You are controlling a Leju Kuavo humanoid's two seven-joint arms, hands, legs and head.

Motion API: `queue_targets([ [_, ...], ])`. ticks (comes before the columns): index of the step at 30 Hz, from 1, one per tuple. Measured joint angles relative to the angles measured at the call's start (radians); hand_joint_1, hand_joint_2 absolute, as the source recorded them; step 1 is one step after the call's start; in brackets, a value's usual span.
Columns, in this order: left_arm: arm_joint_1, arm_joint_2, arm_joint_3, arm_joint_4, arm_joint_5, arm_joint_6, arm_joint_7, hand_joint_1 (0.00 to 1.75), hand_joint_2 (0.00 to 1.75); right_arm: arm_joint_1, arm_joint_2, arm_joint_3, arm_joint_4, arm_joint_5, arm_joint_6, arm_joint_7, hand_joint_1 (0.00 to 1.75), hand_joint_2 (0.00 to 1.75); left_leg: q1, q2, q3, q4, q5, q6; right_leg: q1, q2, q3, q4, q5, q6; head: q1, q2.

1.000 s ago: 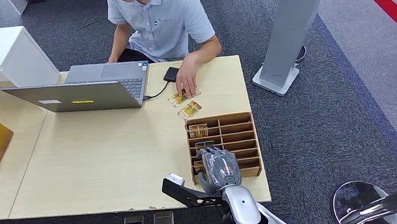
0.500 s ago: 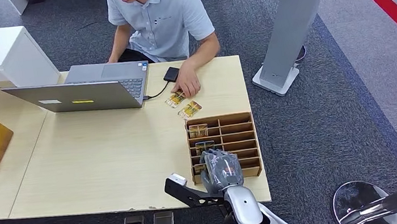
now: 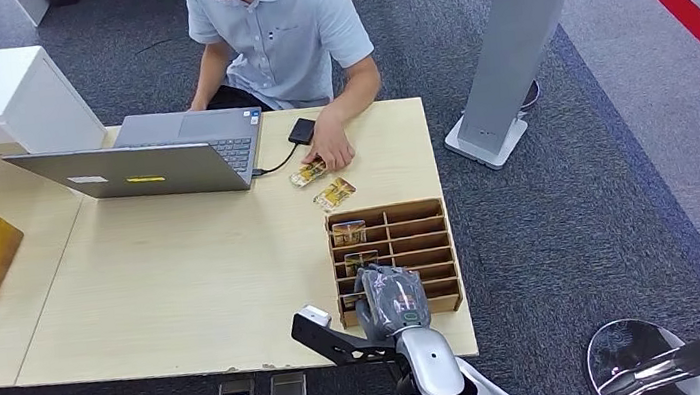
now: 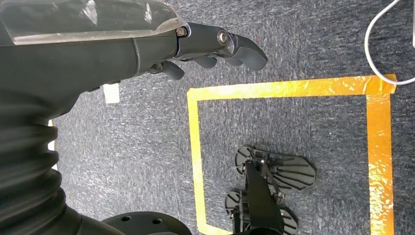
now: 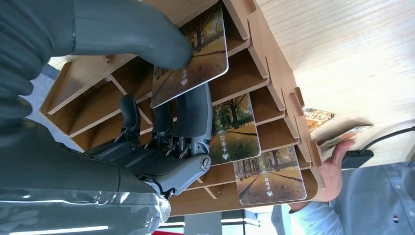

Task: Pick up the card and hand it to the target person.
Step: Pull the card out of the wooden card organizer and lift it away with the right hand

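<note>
Inside the rack (image 5: pixel 274 73), 3 cards; right hand (image 5: pixel 147 98) pinches 1 card (image 5: pixel 193 58).

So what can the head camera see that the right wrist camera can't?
Only the head view shows the laptop, the whole table and the grey carpet.

Only the right wrist view shows the thumb and fingers pinching a card at the rack, close up.

Both show the wooden card rack, the right hand at it, and the person.
</note>
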Motion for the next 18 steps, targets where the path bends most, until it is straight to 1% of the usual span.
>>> queue_targets([
  [3, 0.000, 0.000, -0.001, 0.000, 0.000, 0.000, -0.001, 0.00, 1.75, -0.001, 0.000, 0.000, 0.000, -0.008, -0.002, 0.000, 1.29, 1.75, 0.000, 0.000, 0.000, 0.000, 0.000, 0.000, 0.000, 0.000, 0.000, 0.000, 0.000, 0.000, 0.000, 0.000],
  [7, 0.000, 0.000, -0.001, 0.000, 0.000, 0.000, -0.003, 0.00, 1.75, -0.001, 0.000, 0.000, 0.000, -0.011, -0.005, 0.000, 1.70, 1.75, 0.000, 0.000, 0.000, 0.000, 0.000, 0.000, 0.000, 0.000, 0.000, 0.000, 0.000, 0.000, 0.000, 0.000],
  [8, 0.000, 0.000, -0.001, 0.000, 0.000, 0.000, -0.004, 0.00, 1.75, -0.001, 0.000, 0.000, 0.000, -0.012, -0.006, 0.000, 1.75, 1.75, 0.000, 0.000, 0.000, 0.000, 0.000, 0.000, 0.000, 0.000, 0.000, 0.000, 0.000, 0.000, 0.000, 0.000],
  [18, -0.001, 0.000, -0.002, 0.000, -0.009, 0.002, -0.014, 0.00, 1.75, -0.001, 0.000, 0.001, 0.000, -0.019, -0.009, -0.002, 1.75, 1.75, 0.000, 0.000, 0.000, 0.000, 0.000, 0.000, 0.000, 0.000, 0.000, 0.000, 0.000, 0.000, 0.000, 0.000],
])
